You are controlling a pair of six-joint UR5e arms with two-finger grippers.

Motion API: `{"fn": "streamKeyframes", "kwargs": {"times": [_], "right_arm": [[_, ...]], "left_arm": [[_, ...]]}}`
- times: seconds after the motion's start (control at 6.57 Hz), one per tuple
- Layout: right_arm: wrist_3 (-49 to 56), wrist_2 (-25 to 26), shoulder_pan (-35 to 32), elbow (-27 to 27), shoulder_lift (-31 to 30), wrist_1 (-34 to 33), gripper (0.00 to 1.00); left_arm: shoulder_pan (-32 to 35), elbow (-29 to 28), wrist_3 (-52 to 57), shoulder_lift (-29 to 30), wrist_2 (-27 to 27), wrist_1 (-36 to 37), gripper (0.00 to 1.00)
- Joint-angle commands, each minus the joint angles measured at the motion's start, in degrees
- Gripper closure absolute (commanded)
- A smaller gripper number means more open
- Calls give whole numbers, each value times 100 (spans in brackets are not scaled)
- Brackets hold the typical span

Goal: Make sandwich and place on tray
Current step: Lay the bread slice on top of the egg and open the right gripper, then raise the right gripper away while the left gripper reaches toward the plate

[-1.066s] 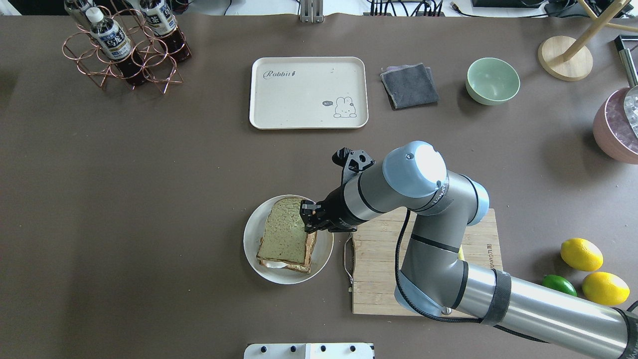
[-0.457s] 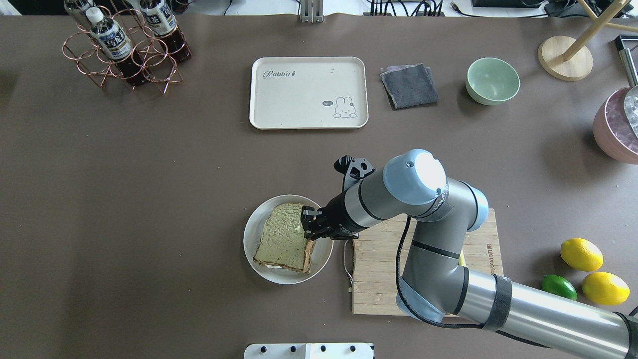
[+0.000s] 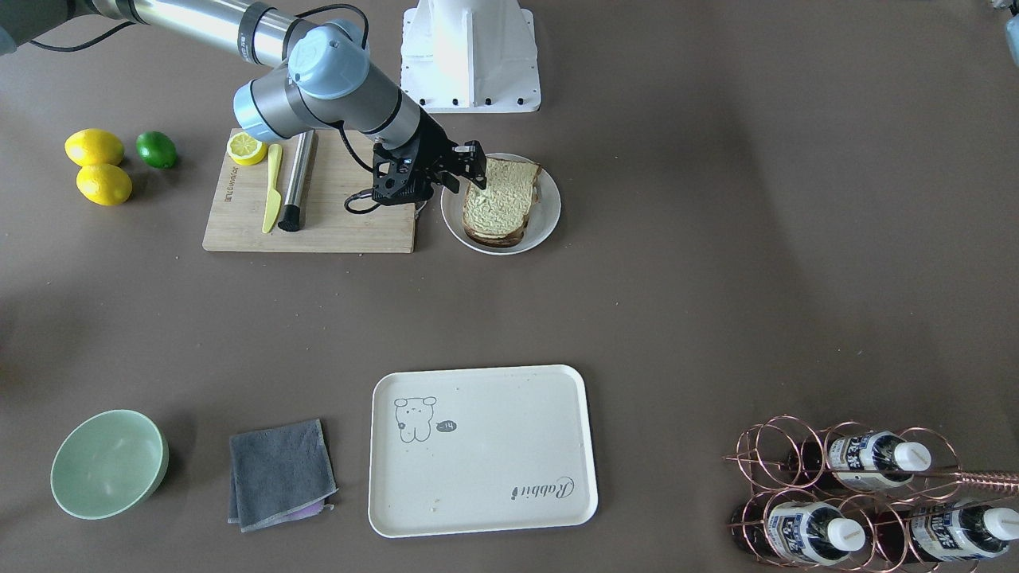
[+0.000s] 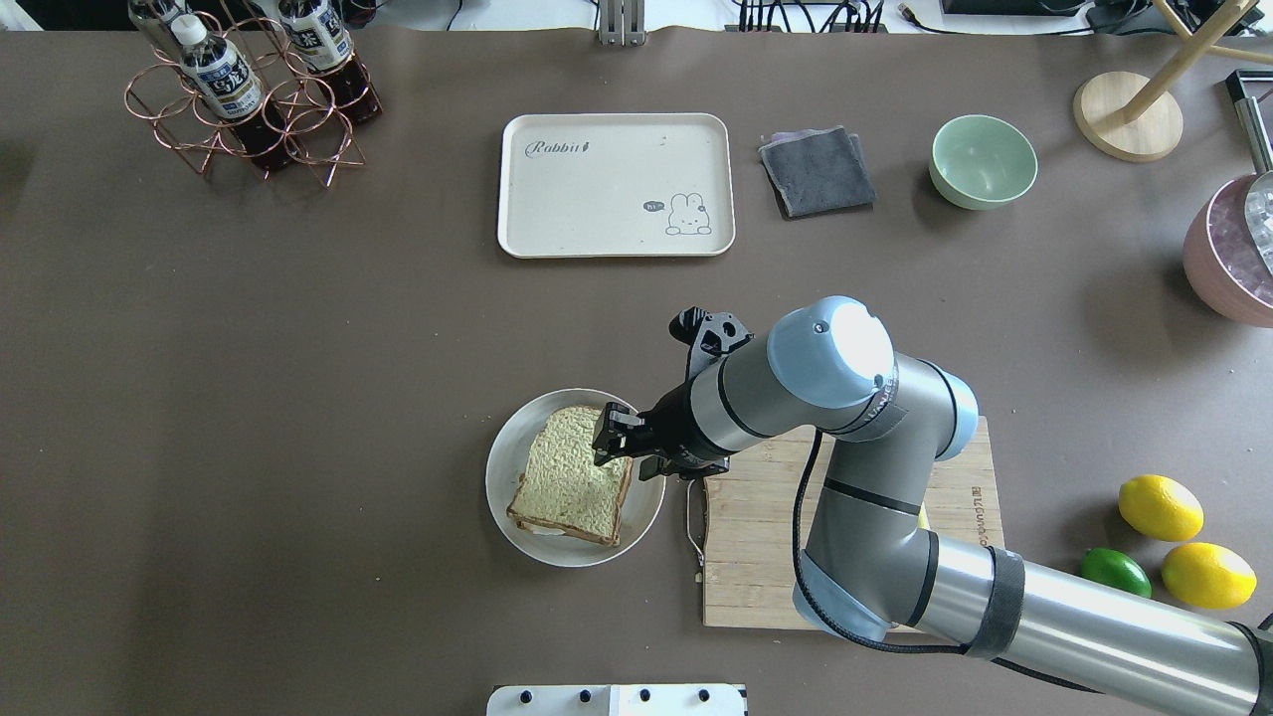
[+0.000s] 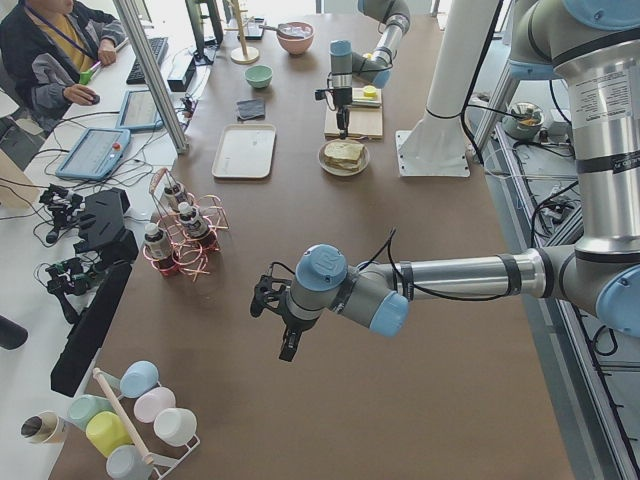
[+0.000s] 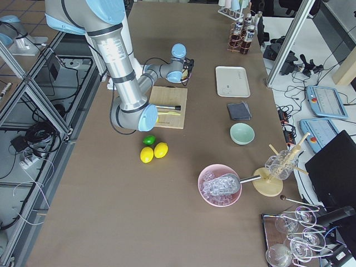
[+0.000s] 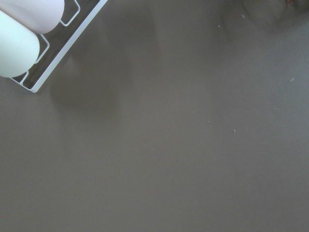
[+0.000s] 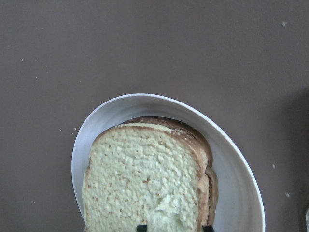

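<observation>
The sandwich [image 4: 569, 477] lies on a round white plate [image 4: 500, 467] near the table's front centre. Its top slice is flat, and a sliver of egg white [image 4: 542, 530] shows under the lower edge. My right gripper [image 4: 612, 445] hovers over the sandwich's right edge, jaws open and empty. In the right wrist view the toast [image 8: 145, 179] fills the plate [image 8: 241, 183], with both fingertips spread at the bottom edge. The cream tray [image 4: 597, 199] with "Rabbit" script lies empty at the far centre and also shows in the front view [image 3: 478, 469]. My left gripper [image 5: 285, 335] hangs far off over bare table; it is empty, but I cannot tell whether it is open or closed.
A wooden cutting board [image 4: 756, 547] lies right of the plate, with a lemon half [image 3: 247, 148], a yellow knife [image 3: 273, 187] and a metal rod [image 3: 298, 179] on it. Lemons and a lime [image 4: 1159, 507], a green bowl [image 4: 983, 159], a grey cloth [image 4: 816, 171] and a bottle rack [image 4: 249, 99] stand around.
The top slice, held tilted by my right gripper, has come down flat onto the sandwich. The gripper has let it go and shifted slightly towards the front.
</observation>
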State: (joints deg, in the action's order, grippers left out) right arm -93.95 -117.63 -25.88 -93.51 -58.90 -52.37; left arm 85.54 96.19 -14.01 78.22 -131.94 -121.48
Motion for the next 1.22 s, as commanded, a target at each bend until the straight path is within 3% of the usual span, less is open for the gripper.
{"fn": "streamKeyframes", "kwargs": {"times": [0.0,0.15,0.3,0.46,0.76,1.07], "right_arm": [[52,-6,-380,-79,-147,-132,0],[435,-6,-557,-366,-174,-803,0],[996,12,-741,-970,-287,-2019,0],[1471,-5,-987,-1506,-523,-2701,0],[2334,-119,-1461,-1889,-1340,-2769,0],[3105,-608,-2136,-1846,-1675,-2796,0]], "left_arm": [[-352,93,-1327,358,-341,-286,2],[-955,267,-2299,665,-341,-419,2],[-1752,643,-3570,998,-289,-542,2],[-2378,734,-4140,1480,-219,-543,3],[-3775,945,-5083,1983,893,-491,8],[-4980,954,-5692,3290,1859,821,15]]}}
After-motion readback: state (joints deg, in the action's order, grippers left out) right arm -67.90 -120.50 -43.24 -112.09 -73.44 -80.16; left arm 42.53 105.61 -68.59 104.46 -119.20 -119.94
